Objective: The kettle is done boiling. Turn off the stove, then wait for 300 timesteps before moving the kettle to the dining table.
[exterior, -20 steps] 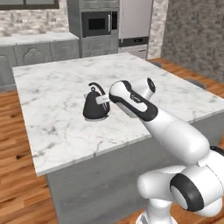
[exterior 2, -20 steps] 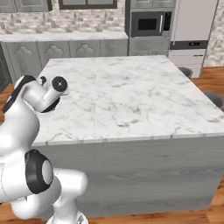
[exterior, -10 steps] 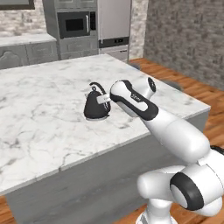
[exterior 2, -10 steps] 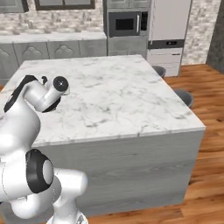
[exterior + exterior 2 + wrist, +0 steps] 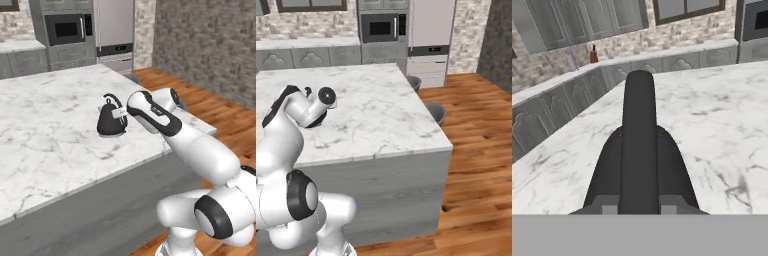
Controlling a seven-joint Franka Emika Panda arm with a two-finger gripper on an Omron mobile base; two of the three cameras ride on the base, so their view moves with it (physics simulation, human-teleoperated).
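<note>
The small dark kettle (image 5: pixel 110 121) is over the near right part of the white marble dining table (image 5: pixel 50 125), and I cannot tell whether its base touches the slab. My gripper (image 5: pixel 120 113) reaches in from the right and is shut on its arched handle. In the hand view the black handle (image 5: pixel 639 130) runs up the middle between my fingertips (image 5: pixel 609 203), with the kettle's body spreading below it and my gripper (image 5: pixel 639 202) clamped at its base. The marble top (image 5: pixel 722 150) stretches beyond. The stove is out of view.
Behind the table stand a built-in microwave (image 5: pixel 67 30) and a steel fridge (image 5: pixel 115 30). Two grey stools (image 5: pixel 433 112) sit at the table's right side on the wood floor (image 5: pixel 476 150). A stone wall (image 5: pixel 210 45) closes the right. Grey cabinets (image 5: pixel 562 105) line the far counter.
The whole picture has shifted as the base drove: the table's right corner and the fridge slid left and nearer. The kettle stays in my shut gripper, in the same place relative to the arm.
</note>
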